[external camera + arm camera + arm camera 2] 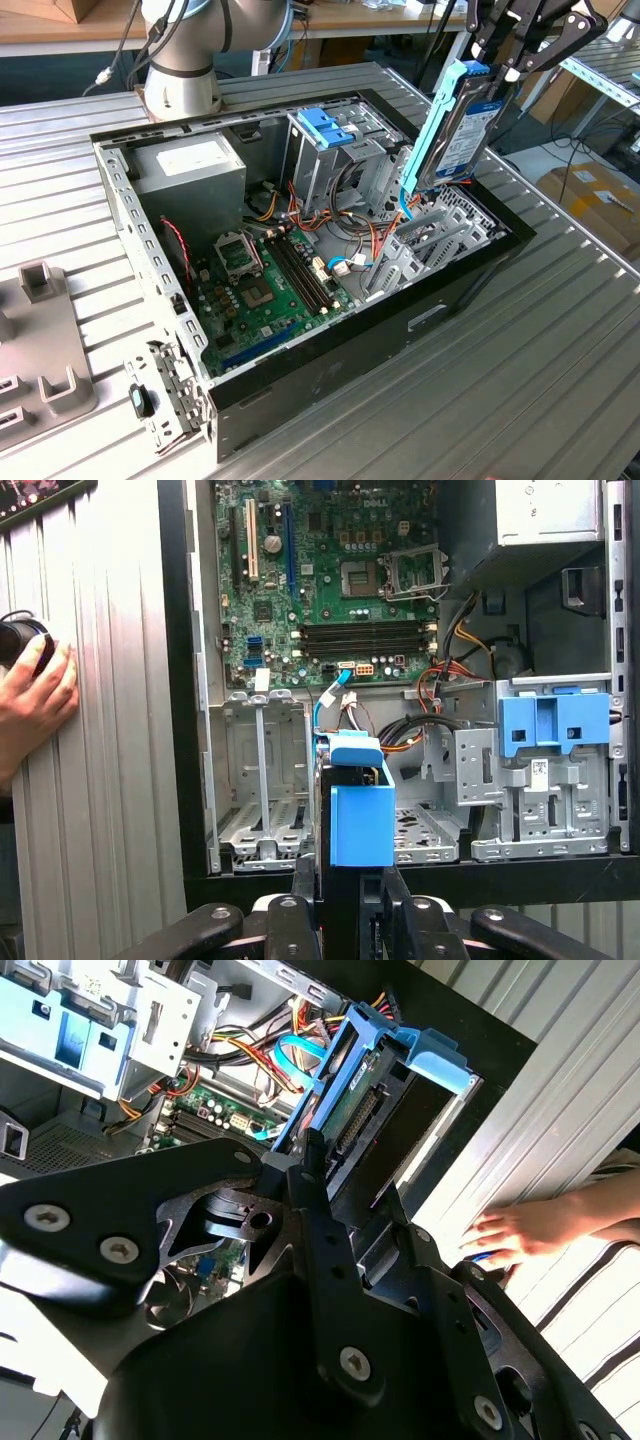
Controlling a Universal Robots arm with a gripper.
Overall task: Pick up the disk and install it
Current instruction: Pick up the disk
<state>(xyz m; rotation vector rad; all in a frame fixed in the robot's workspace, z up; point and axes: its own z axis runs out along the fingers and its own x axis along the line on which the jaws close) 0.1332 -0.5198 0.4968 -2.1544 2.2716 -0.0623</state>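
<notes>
The disk (455, 125), a grey metal drive in light-blue carrier rails, hangs upright and slightly tilted above the open computer case (330, 370), over its end on the exterior view's right. My gripper (502, 72) is shut on the disk's upper end. In both wrist views the black fingers clamp the disk (360, 815) (352, 1100) edge-on, with the gripper (345, 885) well above the case's front rim. Below the disk lie empty metal drive bays (262, 780), with the motherboard (340, 570) beyond them.
A blue plastic latch (325, 128) tops a metal cage beside the bays. Loose coloured cables (345, 235) run past the cage. A person's hand (35, 695) rests on the ribbed table next to the case. A grey fixture (45, 340) sits at the exterior view's left.
</notes>
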